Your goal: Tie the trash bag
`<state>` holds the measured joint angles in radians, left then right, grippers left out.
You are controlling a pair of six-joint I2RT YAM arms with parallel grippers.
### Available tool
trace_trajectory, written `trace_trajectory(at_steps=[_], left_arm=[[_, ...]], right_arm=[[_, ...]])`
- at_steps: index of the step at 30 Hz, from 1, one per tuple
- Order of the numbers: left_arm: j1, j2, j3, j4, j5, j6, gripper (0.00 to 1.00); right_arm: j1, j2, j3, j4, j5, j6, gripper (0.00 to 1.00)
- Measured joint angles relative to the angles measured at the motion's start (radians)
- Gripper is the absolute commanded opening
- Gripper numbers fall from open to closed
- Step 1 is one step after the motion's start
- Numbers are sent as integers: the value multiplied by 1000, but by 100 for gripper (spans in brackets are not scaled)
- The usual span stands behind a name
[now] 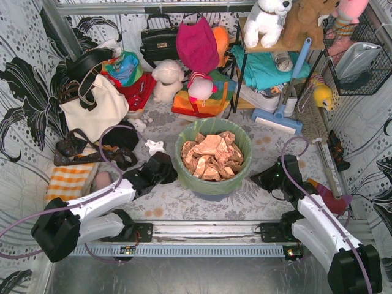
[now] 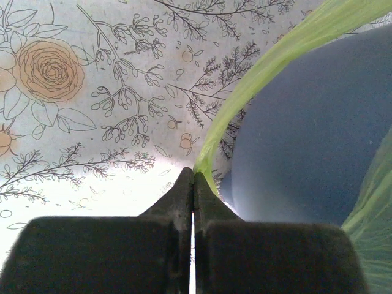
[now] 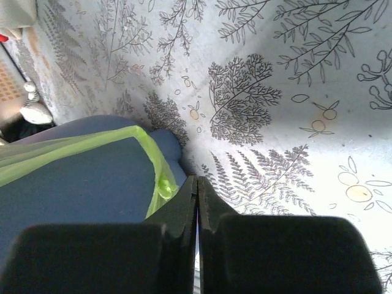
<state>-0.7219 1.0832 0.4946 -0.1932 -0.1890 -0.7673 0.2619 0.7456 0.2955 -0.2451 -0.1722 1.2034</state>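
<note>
The trash bag [image 1: 242, 139], thin light-green plastic, lines a round blue-grey bin in mid-table, with crumpled tan paper [image 1: 211, 157] filling it. My left gripper [image 1: 167, 171] sits low at the bin's left side. In the left wrist view its jaws [image 2: 194, 174] are shut, and a stretched strip of the bag [image 2: 257, 73] runs out from the tips past the bin wall [image 2: 306, 141]. My right gripper [image 1: 260, 178] is at the bin's right side, shut [image 3: 197, 179]. A fold of the bag [image 3: 160, 182] lies beside its left finger; no plastic shows between its tips.
A white tote [image 1: 95, 110], black straps [image 1: 79, 150] and an orange striped cloth [image 1: 70, 180] lie to the left. Stuffed toys [image 1: 168, 79], a black handbag [image 1: 159, 40] and a blue sweeper [image 1: 278, 116] crowd the back. A maroon object [image 1: 327, 196] lies by the right arm.
</note>
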Motion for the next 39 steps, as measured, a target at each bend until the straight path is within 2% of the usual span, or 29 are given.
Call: trace_trajectory(at_steps=[3,7,15,23,28,33,39], left_arm=[[0,1,2,-2,1,3,0],[0,13,2,-2,6,3,0],[0,63,2,43,60,4,0],[0,80,2,67,81,4,0],[0,80,2,66,81,4,0],[0,80,2,67,81,4,0],[0,80,2,68,81,4,0]], right_arm=[[0,11,0,3,-13,-12,23],[0,47,-27,98,-77,29,35],[0,124,-171,349,-202,206,38],[0,183,-185,494,-255,299,37],[0,161,-194,508,-253,327,36],[0,71,-216,478,-223,356,46],[0,39,-216,452,-193,365,48]])
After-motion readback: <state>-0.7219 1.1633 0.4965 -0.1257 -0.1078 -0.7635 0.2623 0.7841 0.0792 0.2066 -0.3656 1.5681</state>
